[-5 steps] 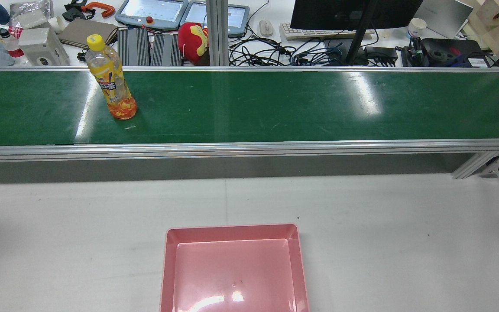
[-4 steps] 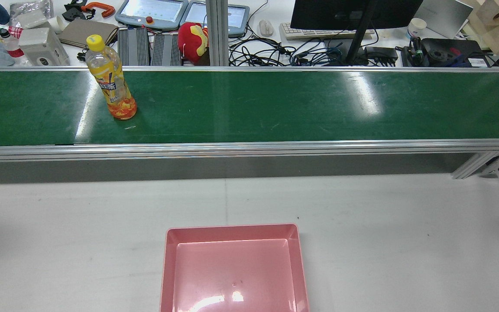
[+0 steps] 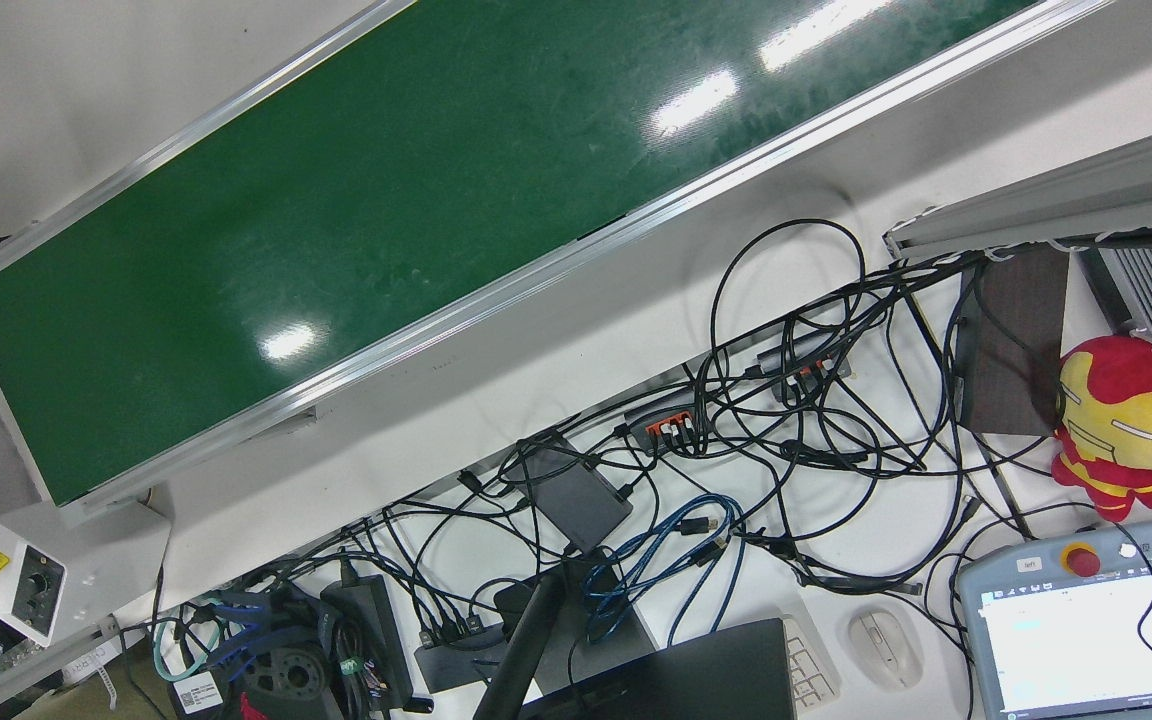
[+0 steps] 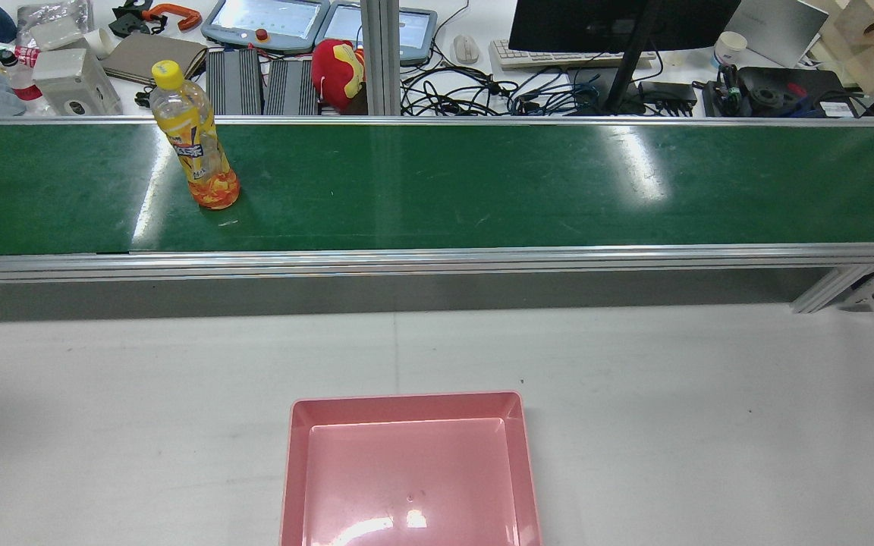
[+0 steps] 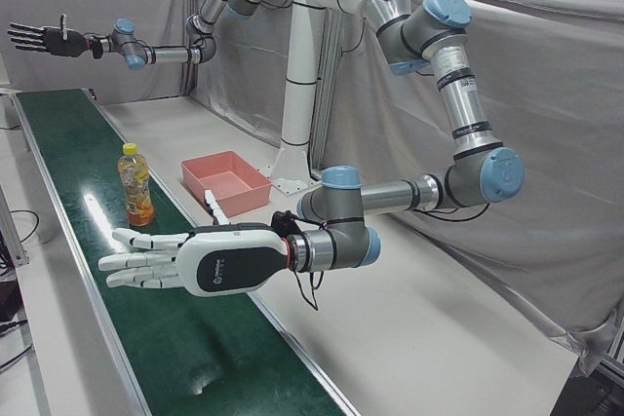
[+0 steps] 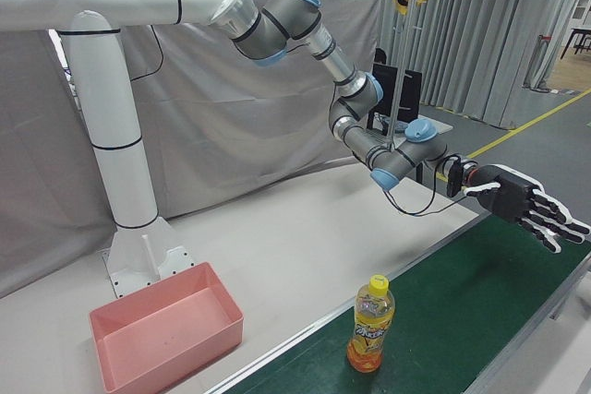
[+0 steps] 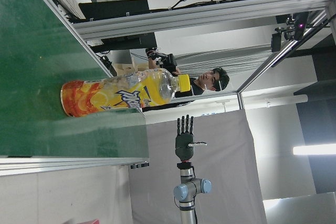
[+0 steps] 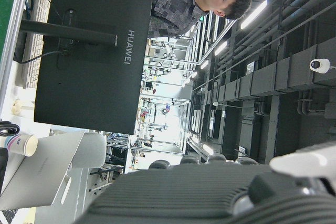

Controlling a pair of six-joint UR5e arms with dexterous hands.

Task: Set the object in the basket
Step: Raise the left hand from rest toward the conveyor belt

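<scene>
On the green conveyor belt (image 4: 482, 189), toward the robot's left end, a yellow-capped drink bottle (image 4: 196, 136) stands upright, orange liquid filling only its lower part. It sits near the middle of the belt's width, touching neither aluminium rail.

Just short of it, seen from the left-front corner of the station, the left hand (image 5: 185, 258) hangs level above the belt with its fingers (image 5: 132, 262) stretched out flat and spread apart, gripping nothing. A clear gap separates its fingertips from the bottle (image 5: 136, 187). The opposite corner shows the same hand (image 6: 526, 205) palm-side on, splayed wide, well apart from the bottle (image 6: 369, 325).

Far down the line the right hand (image 5: 44, 39) is held high over the other end of the belt, fingers likewise straight and fanned, with nothing in its grasp.

Between the two arms, the pink basket (image 4: 407, 397) rests on the white table (image 4: 710, 417) in front of the pedestal, on the robot's side of the belt and off to the right of the bottle in the rear view.

The left hand's own camera frames the bottle (image 7: 126, 94) large, with the right hand (image 7: 184, 140) small beyond it.
</scene>
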